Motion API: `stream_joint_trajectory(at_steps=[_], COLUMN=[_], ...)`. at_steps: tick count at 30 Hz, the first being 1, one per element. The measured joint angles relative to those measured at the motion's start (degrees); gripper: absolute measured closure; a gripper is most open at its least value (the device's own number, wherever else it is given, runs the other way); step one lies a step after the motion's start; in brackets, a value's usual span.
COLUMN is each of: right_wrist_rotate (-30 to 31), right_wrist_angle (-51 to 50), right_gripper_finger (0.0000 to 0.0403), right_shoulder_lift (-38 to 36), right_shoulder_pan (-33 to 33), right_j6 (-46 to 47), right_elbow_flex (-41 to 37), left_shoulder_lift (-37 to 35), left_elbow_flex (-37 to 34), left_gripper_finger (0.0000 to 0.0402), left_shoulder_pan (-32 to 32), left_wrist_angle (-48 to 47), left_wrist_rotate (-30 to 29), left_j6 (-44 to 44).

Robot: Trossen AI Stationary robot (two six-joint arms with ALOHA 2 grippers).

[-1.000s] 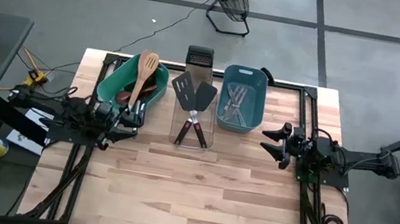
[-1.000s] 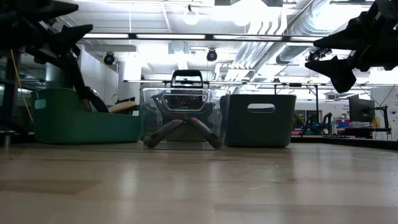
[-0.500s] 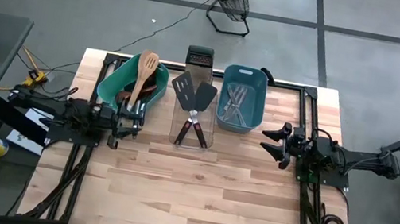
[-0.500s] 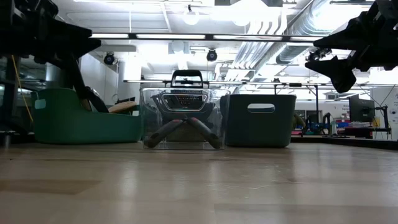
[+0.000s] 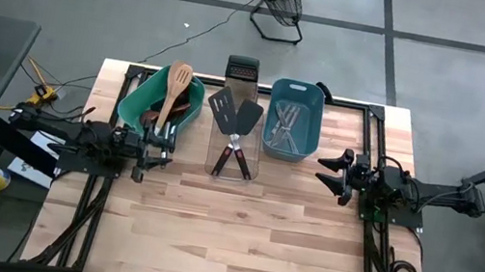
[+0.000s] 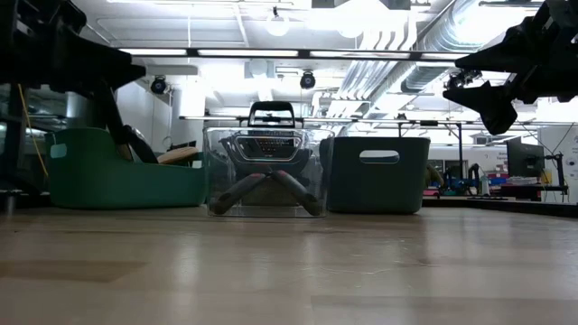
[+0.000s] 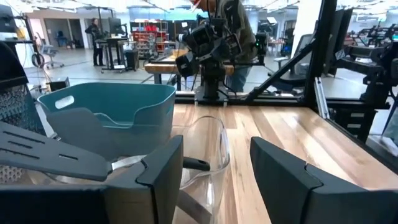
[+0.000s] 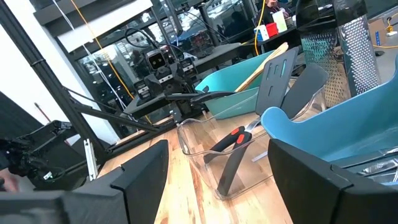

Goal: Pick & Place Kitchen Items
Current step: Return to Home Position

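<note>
The left gripper [image 5: 155,146] is hovering just beside the green bin [image 5: 131,99], at the end that faces the open boards. Its fingers are partly open with nothing between them. The right gripper [image 5: 330,172] is hanging near the table's right edge, well apart from the blue tub [image 5: 273,112], and it is partly open and carrying nothing. Both arms are sitting raised off the table [image 5: 237,233], a pose that suits parking: empty, open fingers at the sides are leaving the middle of the boards free.

The kitchen items are lying sorted by material. The wooden spoons and spatulas [image 5: 177,87] are leaning in the green bin, one head jutting past its far rim, being longer than the bin. The black turners [image 5: 237,111] are resting in the clear tub [image 5: 252,169] with their blades at the far end, and their black-and-red handles [image 5: 234,159] are lying at its near end. The silver cutlery [image 5: 288,129] is filling the blue tub; the pieces are too small to tell apart, though they are probably knives and the like. The box grater [image 5: 242,70] is standing upright behind the clear tub, outside every container. No utensil is showing loose on the boards, so the sorting is looking finished.
</note>
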Motion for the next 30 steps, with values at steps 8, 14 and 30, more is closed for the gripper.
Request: stream_joint_trajectory(at_steps=[8, 14, 30], right_wrist_rotate=[0.00, 0.00, 0.00], right_wrist_angle=[0.02, 0.02, 0.02], right_gripper_finger=[0.0135, 0.0135, 0.0135], right_shoulder_lift=[0.00, 0.00, 0.00], right_shoulder_pan=[0.01, 0.00, 0.02], right_j6=[0.00, 0.00, 0.00], right_elbow_flex=[-0.01, -0.01, -0.01], left_shoulder_lift=[0.02, 0.02, 0.02], left_elbow_flex=[-0.04, -0.04, -0.07], left_gripper_finger=[0.0218, 0.0218, 0.0218], left_shoulder_pan=[0.00, 0.00, 0.00], left_wrist_angle=[-0.67, -0.78, -0.78], left_wrist_rotate=[0.00, -0.01, -0.02], left_j6=[-0.01, -0.01, -0.02])
